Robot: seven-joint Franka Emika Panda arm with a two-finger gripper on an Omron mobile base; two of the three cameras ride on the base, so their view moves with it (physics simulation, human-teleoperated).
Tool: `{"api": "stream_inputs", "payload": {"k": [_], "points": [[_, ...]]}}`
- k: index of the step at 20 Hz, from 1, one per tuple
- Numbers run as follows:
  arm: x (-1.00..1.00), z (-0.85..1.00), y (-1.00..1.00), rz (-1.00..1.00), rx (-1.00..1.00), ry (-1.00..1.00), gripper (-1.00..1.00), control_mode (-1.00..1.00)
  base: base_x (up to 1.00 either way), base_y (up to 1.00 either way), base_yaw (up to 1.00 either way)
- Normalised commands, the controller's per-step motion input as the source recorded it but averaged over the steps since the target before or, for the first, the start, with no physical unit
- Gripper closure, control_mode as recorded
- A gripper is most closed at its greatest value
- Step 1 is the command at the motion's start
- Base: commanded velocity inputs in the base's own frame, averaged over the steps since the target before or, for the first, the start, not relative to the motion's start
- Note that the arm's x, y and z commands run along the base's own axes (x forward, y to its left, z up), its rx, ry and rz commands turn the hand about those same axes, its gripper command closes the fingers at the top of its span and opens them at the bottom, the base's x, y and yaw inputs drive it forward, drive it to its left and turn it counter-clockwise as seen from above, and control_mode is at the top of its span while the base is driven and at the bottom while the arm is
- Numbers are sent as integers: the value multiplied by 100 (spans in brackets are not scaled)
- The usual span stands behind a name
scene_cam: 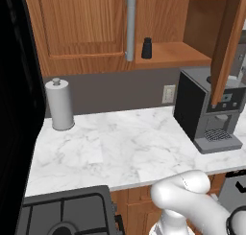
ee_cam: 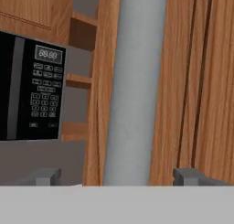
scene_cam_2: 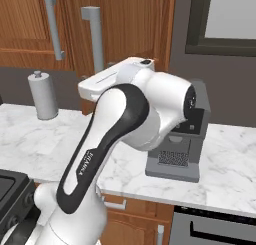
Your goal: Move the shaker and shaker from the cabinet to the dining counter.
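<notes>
A small black shaker (scene_cam: 146, 48) stands at the left end of the cabinet's inner shelf (scene_cam: 175, 54). The brown wooden cabinet (scene_cam: 81, 28) has its right door (scene_cam: 226, 42) swung open and its left door closed. In the hand view my gripper (ee_cam: 118, 176) is open, with its two dark fingertips (ee_cam: 44, 176) wide apart on either side of a grey vertical bar handle (ee_cam: 135, 86), which is very close in front. The dining counter is out of view.
A tall grey cylinder with a knob (scene_cam: 59, 104) stands on the marble worktop (scene_cam: 120, 147). A coffee machine (scene_cam: 206, 114) sits at the right under the open door. A stove (scene_cam: 62, 212) is at the lower left. A microwave (ee_cam: 29, 86) lies beside the door.
</notes>
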Motion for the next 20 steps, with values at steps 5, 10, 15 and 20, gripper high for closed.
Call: {"api": "stream_inputs", "payload": {"k": [5, 10, 15, 20], "points": [[-7, -6, -38, 14, 0, 0, -100, -100, 0, 0, 0], [-35, 0, -30, 2, 0, 0, -100, -100, 0, 0, 0], [-52, 0, 3, -15, -1, -2, -100, -100, 0, 0, 0], [-37, -5, 61, -46, -11, -14, -100, -100, 0, 0, 0]]}}
